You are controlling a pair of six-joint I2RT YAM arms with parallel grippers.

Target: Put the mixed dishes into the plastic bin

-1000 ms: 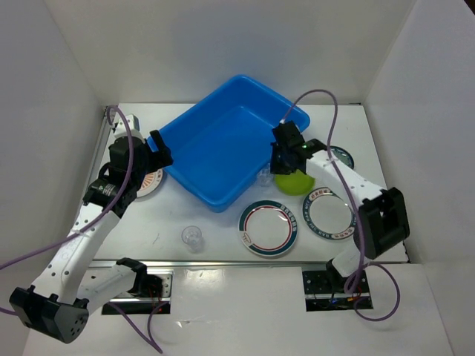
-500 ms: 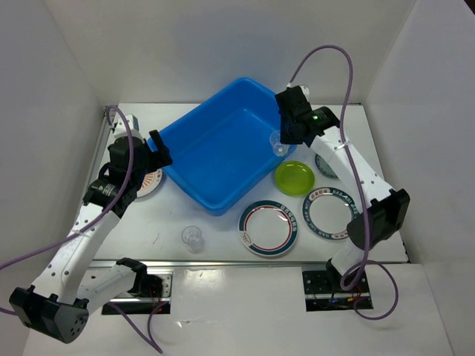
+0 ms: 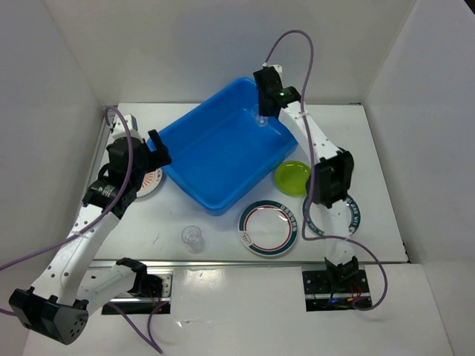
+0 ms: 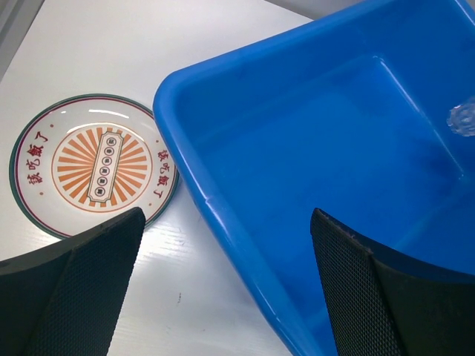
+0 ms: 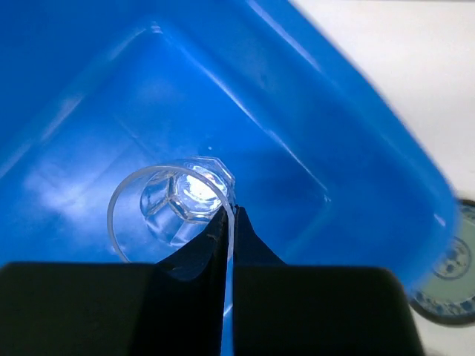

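Right claw (image 5: 228,216) is clenched tight on the wall of a small clear cup (image 5: 172,208), pinching the rim between its fingers. The cup sits over the inside of the blue bin (image 3: 215,152), up near the bin's far corner. Can't tell if it's touching the bin floor or just hanging above it. Left claw (image 4: 228,222) is spread wide with nothing in it, straddling the bin's left corner rim. The orange-sunburst plate (image 4: 93,167) lies flat on the tabletop (image 3: 163,215) just outside that same corner. On the near side of the bin there's a second clear cup (image 3: 192,236) standing well apart from it, and a teal-and-red-rimmed plate (image 3: 268,228) near the bin's front corner. The lime-green plate (image 3: 293,176) is just beside the bin's right wall. Another rimmed plate (image 3: 355,215) is further out from the bin, mostly hidden behind the right arm.
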